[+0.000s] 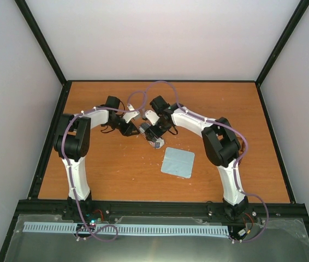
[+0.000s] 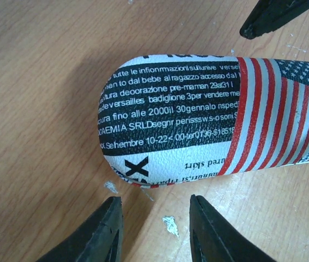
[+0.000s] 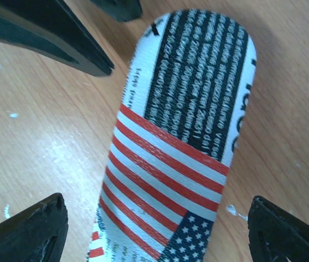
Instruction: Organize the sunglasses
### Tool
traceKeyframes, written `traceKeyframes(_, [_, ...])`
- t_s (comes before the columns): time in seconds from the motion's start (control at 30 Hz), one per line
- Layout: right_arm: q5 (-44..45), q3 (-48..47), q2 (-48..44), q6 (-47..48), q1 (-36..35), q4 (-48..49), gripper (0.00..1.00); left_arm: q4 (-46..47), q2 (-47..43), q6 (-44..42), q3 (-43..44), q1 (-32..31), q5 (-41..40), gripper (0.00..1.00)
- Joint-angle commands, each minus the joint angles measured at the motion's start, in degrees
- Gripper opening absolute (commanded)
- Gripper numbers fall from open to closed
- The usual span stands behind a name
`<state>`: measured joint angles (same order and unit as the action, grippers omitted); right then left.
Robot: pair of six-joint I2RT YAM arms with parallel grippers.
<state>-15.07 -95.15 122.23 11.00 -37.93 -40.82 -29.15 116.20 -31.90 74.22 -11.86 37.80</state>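
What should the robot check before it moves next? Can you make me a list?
1. Right claw open, one finger on each side of the case: ok.
2. Left claw open, case just past its tips: ok.
3. The two claws not touching: ok, though close.
4. Case shut: ok, it looks shut.
5. Sunglasses in sight: not ok, no view shows them.
6. Blue cloth flat, apart from the case: ok.

Left arm (image 1: 77, 164) and right arm (image 1: 228, 177), white links with black joints, are bent inward, wrists close together. Left gripper (image 2: 155, 224): black fingers parted. Right gripper (image 3: 157, 232): fingers spread wide, left fingertips just ahead of it
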Motion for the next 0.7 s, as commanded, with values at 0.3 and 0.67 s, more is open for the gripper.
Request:
traceKeyframes(0.3, [6.3,-4.9,4.0,1.7,-2.0,-3.3,0.87,1.2,0.3,-1.3,0.6,0.7,0.7,0.36])
traceKeyframes(0.67, [7.1,-5.7,5.5,2.0,-2.3,-4.1,0.68,1.4,1.2,-1.4,0.8,0.7,0.9,0.36])
